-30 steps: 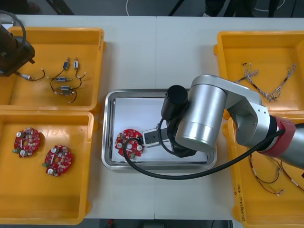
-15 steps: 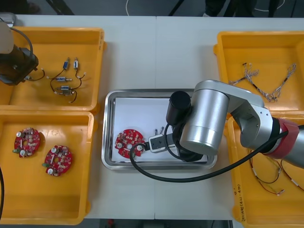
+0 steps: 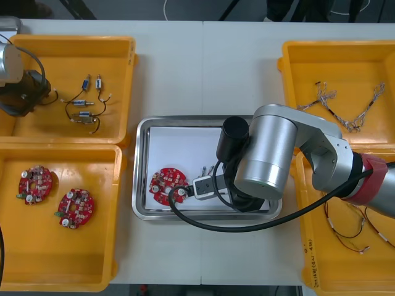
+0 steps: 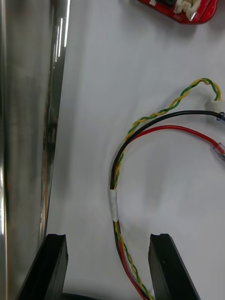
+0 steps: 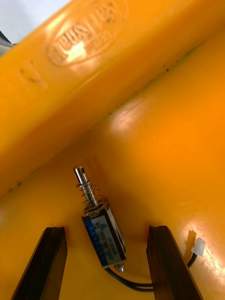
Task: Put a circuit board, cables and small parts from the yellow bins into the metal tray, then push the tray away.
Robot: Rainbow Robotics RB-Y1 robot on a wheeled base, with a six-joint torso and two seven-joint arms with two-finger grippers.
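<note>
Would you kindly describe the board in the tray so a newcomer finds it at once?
Find the metal tray mid-table, between the yellow bins; the right tool hangs open over a cable in it. The board lies on the white floor, in the left corner nearest the robot. It is the only red disc there; two more boards lie in a left bin.

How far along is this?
Done: a circuit board and a cable lie in the tray, the right gripper over the cable, jaws open. In hand: the left gripper, jaws open, straddles a small metal part in a bin. Left: delivering it, pushing the tray.
</note>
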